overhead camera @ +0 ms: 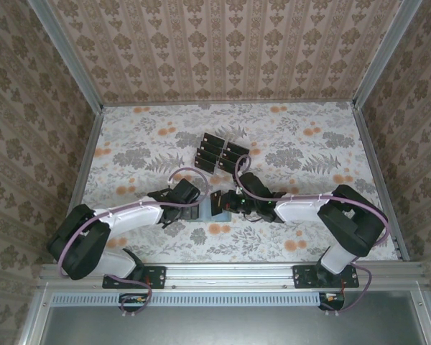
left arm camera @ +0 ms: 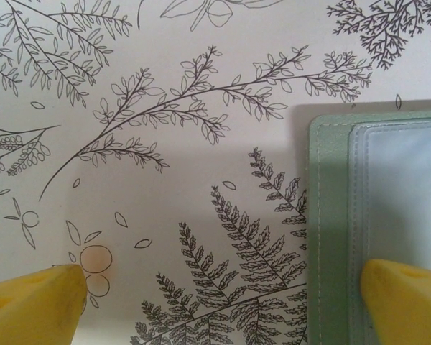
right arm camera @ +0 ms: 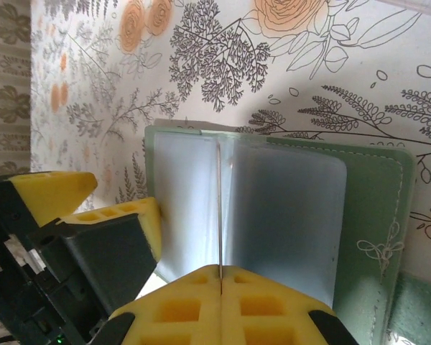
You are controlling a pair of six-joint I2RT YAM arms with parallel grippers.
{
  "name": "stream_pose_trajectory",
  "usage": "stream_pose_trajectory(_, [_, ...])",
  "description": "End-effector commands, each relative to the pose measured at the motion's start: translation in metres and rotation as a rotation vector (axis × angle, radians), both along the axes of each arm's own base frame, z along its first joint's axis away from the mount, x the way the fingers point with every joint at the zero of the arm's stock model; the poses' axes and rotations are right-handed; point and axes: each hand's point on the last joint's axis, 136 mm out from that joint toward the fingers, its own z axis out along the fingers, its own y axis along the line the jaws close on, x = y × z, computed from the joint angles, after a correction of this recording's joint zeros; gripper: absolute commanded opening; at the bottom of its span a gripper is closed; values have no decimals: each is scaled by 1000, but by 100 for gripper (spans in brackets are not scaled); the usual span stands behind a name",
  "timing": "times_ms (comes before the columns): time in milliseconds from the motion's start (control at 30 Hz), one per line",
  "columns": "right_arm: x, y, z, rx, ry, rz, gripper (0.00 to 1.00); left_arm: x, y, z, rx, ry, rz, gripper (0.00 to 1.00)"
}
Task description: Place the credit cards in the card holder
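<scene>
On the flowered table [overhead camera: 309, 136], the right gripper [right arm camera: 220, 272] pinches a thin card [right arm camera: 220, 208] above the open wallet [right arm camera: 373, 215]; the left gripper [left arm camera: 221, 282] stands spread wide.

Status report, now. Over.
Left hand open, straddling card holder's edge. Right hand shut on credit card, edge-on over the open holder. Rack farther back, apart.

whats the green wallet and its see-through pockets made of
The card holder looks like soft matte faux leather or fabric: sage green, stitched edges, a pressed bow mark. Its inner pockets look like thin clear plastic film, slightly frosted, with a pale sheen.
</scene>
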Motion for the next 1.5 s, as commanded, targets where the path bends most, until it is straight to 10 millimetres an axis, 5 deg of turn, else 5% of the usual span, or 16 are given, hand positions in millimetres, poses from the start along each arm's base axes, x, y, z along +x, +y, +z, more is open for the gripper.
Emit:
stream_pose_trajectory(0, [5,8,16,124,-33,-22,0,-12,18,-10,52,40,29,100])
stream_pose_trajectory(1467, [-1,10,-19,265,28,-82,0,-15,21,-17,52,45,32,100])
